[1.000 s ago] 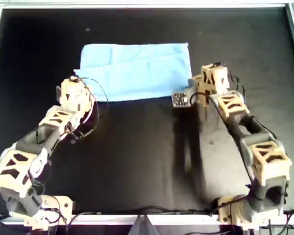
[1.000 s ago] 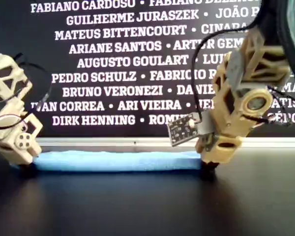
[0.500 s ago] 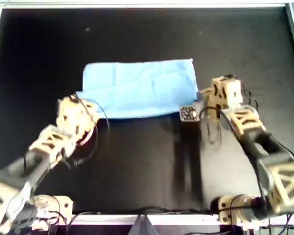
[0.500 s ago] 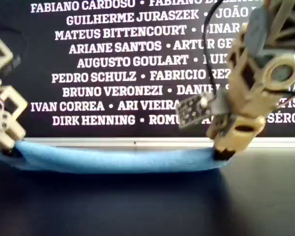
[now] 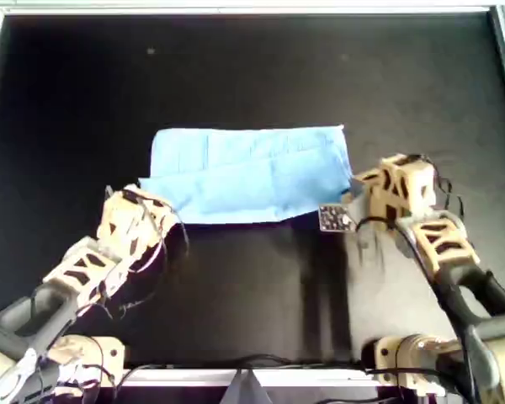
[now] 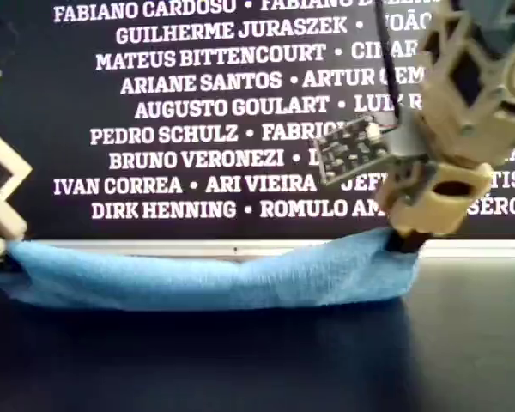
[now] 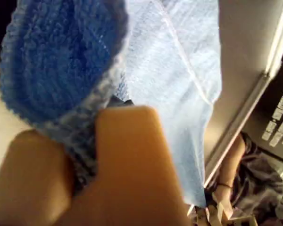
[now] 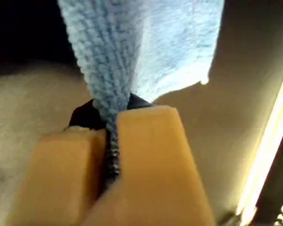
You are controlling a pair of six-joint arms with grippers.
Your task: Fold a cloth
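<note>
The light blue cloth (image 5: 252, 172) lies in a folded band across the middle of the black table, and its near edge is raised. My left gripper (image 5: 145, 188) is shut on the cloth's near corner at the overhead view's left. My right gripper (image 5: 353, 188) is shut on the near corner at that view's right. In the exterior view the cloth (image 6: 197, 275) sags between the left gripper (image 6: 0, 257) and the higher right gripper (image 6: 403, 242). Both wrist views show cloth (image 7: 179, 70) (image 8: 132, 42) pinched between the tan fingers of the left gripper (image 7: 87, 139) and the right gripper (image 8: 111, 127).
A metal rail (image 5: 252, 8) frames the black table (image 5: 252, 67). A worn grey patch (image 5: 370, 286) lies under the right arm. A small circuit board (image 5: 335, 218) juts from the right gripper. A wall of white names (image 6: 197, 103) stands behind the table in the exterior view.
Both grippers have moved toward the overhead view's near edge and risen, keeping hold of the corners. The cloth has been dragged along, its near edge lifted off the table.
</note>
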